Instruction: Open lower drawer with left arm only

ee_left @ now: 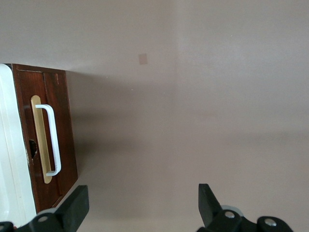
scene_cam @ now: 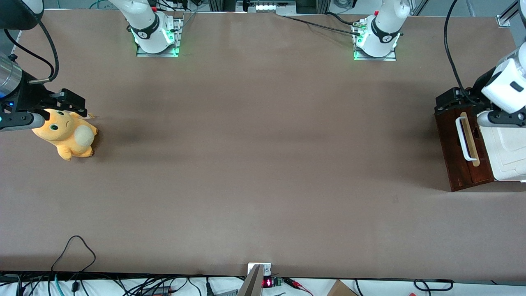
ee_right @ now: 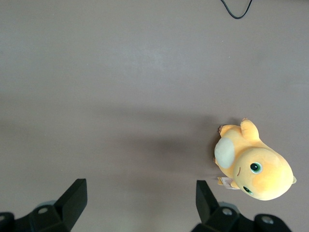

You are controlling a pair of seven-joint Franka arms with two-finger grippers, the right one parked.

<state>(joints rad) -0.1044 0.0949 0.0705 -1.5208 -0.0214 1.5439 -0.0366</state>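
The lower drawer (scene_cam: 452, 156) stands at the working arm's end of the table. Its front is dark reddish-brown, with a white bar handle (scene_cam: 465, 139) on a pale wood strip. None of its pale inside shows. The left arm's gripper (scene_cam: 448, 106) hovers over the end of the drawer front that is farther from the front camera, above the table. In the left wrist view the gripper (ee_left: 143, 203) is open wide and empty. The drawer front (ee_left: 65, 145) and handle (ee_left: 53, 140) lie beside it, apart from both fingers (ee_left: 77, 203).
A white moulded panel (scene_cam: 507, 152) adjoins the drawer front, partly under the left arm (scene_cam: 507, 86). An orange plush toy (scene_cam: 65, 133) lies toward the parked arm's end and shows in the right wrist view (ee_right: 253, 166). A black cable loop (scene_cam: 74, 250) lies near the table's front edge.
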